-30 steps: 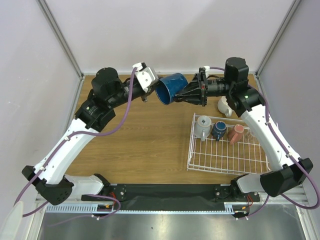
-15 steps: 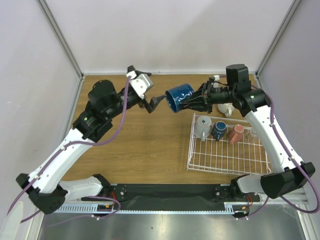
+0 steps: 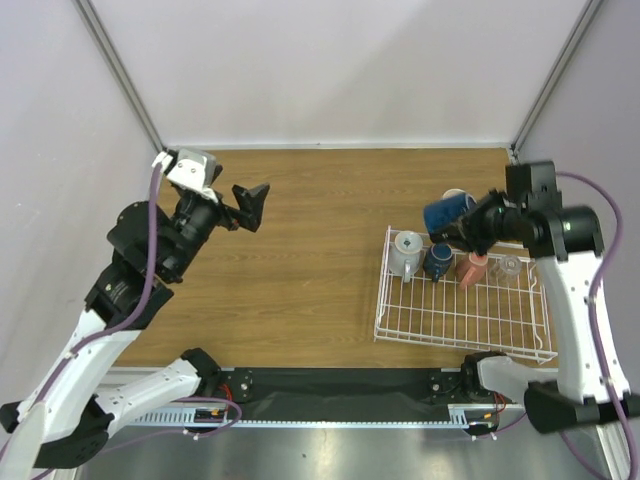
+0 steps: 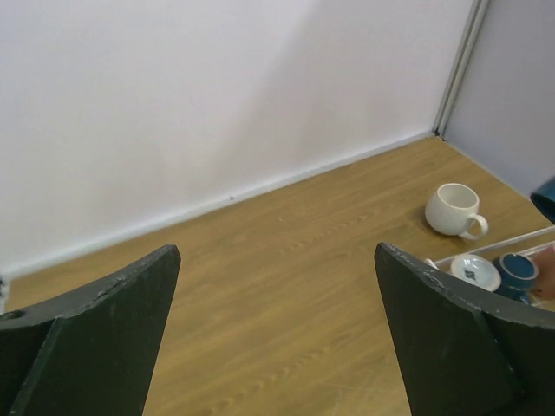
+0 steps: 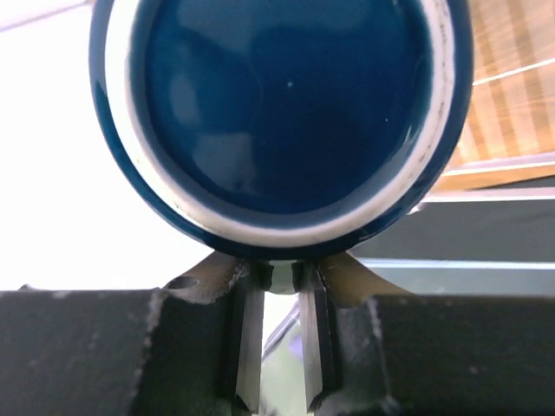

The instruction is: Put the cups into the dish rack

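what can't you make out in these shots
- Cream-white mug: top view, nearly all hidden behind the dark blue cup in the right gripper.
- Dish rack: right wrist view, blocked by that cup; left wrist view, mostly cut off by the edge.
- Clear glass: top view, too small and see-through to tell its pose.

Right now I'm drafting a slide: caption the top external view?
Right jaws hold a dark blue cup at the far edge of the partly loaded dish rack; left jaws open, empty.
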You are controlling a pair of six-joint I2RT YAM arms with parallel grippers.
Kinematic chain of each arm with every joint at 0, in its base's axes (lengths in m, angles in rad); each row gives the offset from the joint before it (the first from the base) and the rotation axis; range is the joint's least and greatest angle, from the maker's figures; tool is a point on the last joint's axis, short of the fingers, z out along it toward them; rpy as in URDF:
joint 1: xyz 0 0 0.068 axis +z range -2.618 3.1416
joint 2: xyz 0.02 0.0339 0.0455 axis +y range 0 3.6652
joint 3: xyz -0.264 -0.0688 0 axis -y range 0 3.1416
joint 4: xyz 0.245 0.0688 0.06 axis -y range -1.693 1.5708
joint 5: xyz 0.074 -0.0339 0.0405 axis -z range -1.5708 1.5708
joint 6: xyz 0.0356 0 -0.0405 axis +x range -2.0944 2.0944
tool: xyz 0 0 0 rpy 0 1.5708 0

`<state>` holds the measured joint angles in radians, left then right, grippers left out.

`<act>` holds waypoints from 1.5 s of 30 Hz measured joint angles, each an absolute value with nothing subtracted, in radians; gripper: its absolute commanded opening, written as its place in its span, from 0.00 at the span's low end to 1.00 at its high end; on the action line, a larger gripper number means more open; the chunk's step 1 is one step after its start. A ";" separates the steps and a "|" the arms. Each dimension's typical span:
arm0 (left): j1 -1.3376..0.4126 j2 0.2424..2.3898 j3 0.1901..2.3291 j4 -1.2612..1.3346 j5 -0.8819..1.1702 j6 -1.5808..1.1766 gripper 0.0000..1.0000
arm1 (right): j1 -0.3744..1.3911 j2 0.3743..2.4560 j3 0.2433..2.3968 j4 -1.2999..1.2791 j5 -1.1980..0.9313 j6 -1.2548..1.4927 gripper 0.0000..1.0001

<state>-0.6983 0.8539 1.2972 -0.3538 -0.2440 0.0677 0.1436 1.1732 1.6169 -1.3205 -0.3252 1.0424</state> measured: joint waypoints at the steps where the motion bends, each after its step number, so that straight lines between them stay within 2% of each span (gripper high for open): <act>1: -0.698 0.847 1.303 -0.376 -0.252 0.044 1.00 | 0.142 1.134 1.579 -1.325 -0.279 1.045 0.00; 6: -0.698 0.813 1.308 -0.476 -0.255 -0.028 1.00 | 0.140 0.984 1.382 -1.391 -0.134 1.085 0.00; 12: -0.699 0.781 1.325 -0.579 -0.232 -0.057 1.00 | 0.137 0.962 1.325 -1.400 -0.006 1.099 0.00; 21: -0.699 0.676 1.312 -0.617 -0.207 -0.053 1.00 | 0.126 0.917 1.110 -1.391 0.191 1.097 0.00; 36: -0.700 0.762 1.313 -0.647 -0.179 -0.043 1.00 | 0.083 0.865 0.899 -1.375 0.336 1.104 0.00; 45: -0.700 0.766 1.313 -0.649 -0.169 -0.045 1.00 | 0.081 0.884 0.852 -1.369 0.377 1.110 0.00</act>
<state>-0.7002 0.7662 1.3132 -0.6495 -0.1688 -0.0448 0.0807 0.8841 0.8524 -1.3689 0.3771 1.1099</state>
